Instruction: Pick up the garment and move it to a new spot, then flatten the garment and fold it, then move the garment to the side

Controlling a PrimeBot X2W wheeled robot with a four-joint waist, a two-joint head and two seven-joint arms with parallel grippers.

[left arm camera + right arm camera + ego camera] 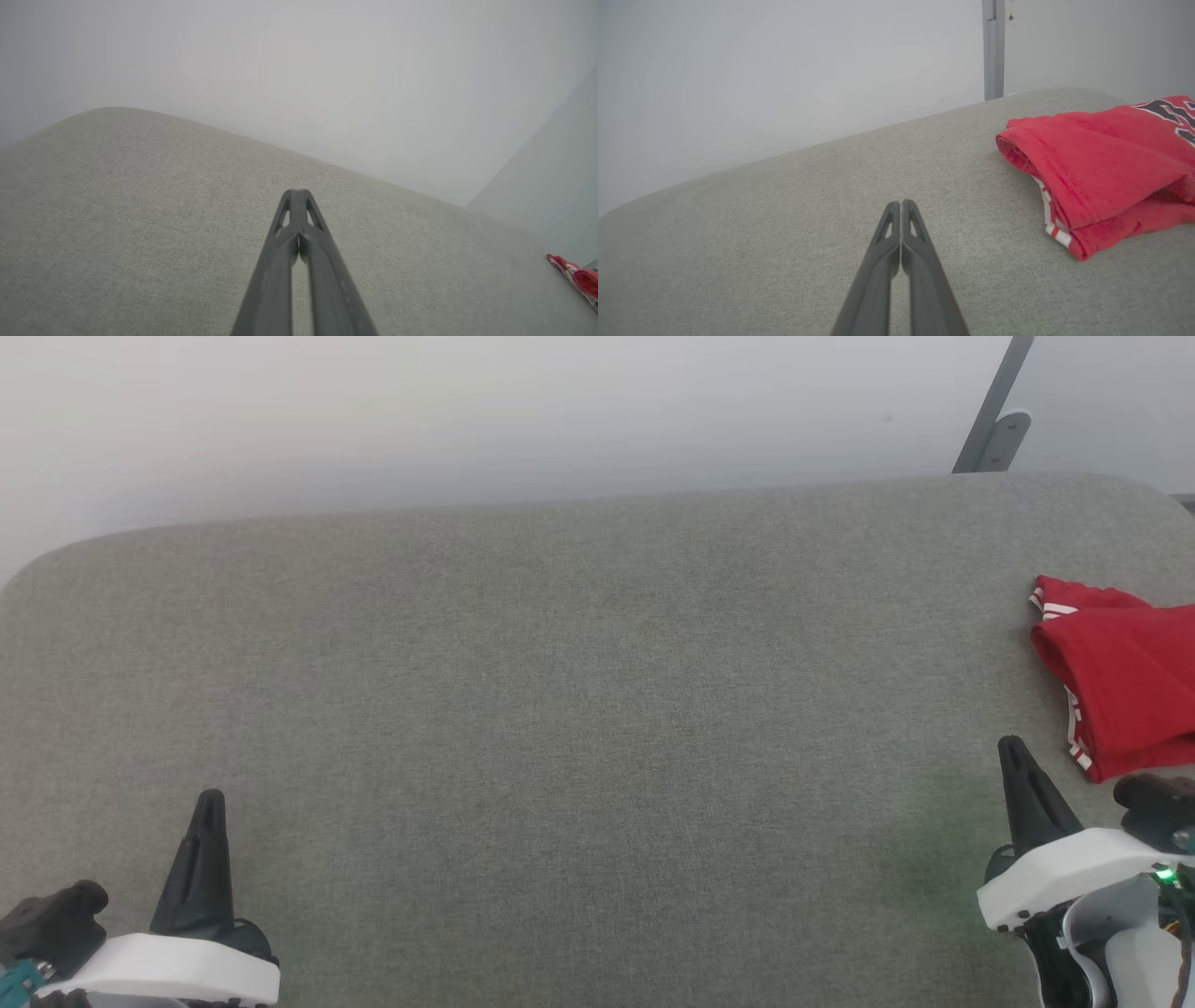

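Observation:
The garment [1125,674] is red with white-striped trim and lies bunched at the far right of the grey fabric surface, partly cut off by the frame edge. In the right wrist view the garment [1101,168] shows dark lettering at its upper right. A small red corner of the garment [577,277] shows at the right edge of the left wrist view. My right gripper [1011,747] is shut and empty, just left of and nearer than the cloth, not touching it. My left gripper [211,798] is shut and empty at the lower left, far from the cloth.
The grey fabric surface [579,709] has rounded far corners and ends at a pale wall. A grey metal bracket [994,420] leans on the wall at the upper right.

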